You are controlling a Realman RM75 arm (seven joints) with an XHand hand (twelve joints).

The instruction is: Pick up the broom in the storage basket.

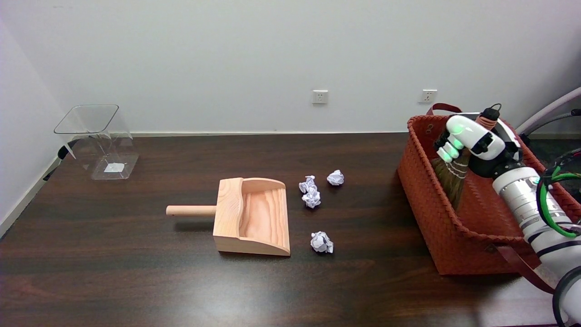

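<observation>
- The small straw broom, brown bristles bound with pale cord and a wrapped handle top with a dark loop, stands inside the woven orange-red storage basket at the right end of the dark wooden table.
- Its long axis runs steeply upright with a tilt: the handle end rises toward the basket's far rim and up-right in the picture, and the bristle fan points down and toward the basket's near-left wall.
- The white-and-black right hand, reaching in over the basket from the lower right, sits across the broom where bristles narrow into the handle; the handle top shows just above and behind it, the bristles just below.
- The green-lit fingers lie on the broom's left side, touching or nearly touching the neck. They look curled around it, but the palm hides the closing side, so I cannot tell whether they are clamped or only wrapped loosely.
- My judgement: the grasp is at or near closure, and the lift must go up along the handle's tilt so the bristles clear the basket's wall.
- On the table well left of the basket lie four crumpled white paper balls, a pale wooden dustpan and a clear plastic bin.
</observation>
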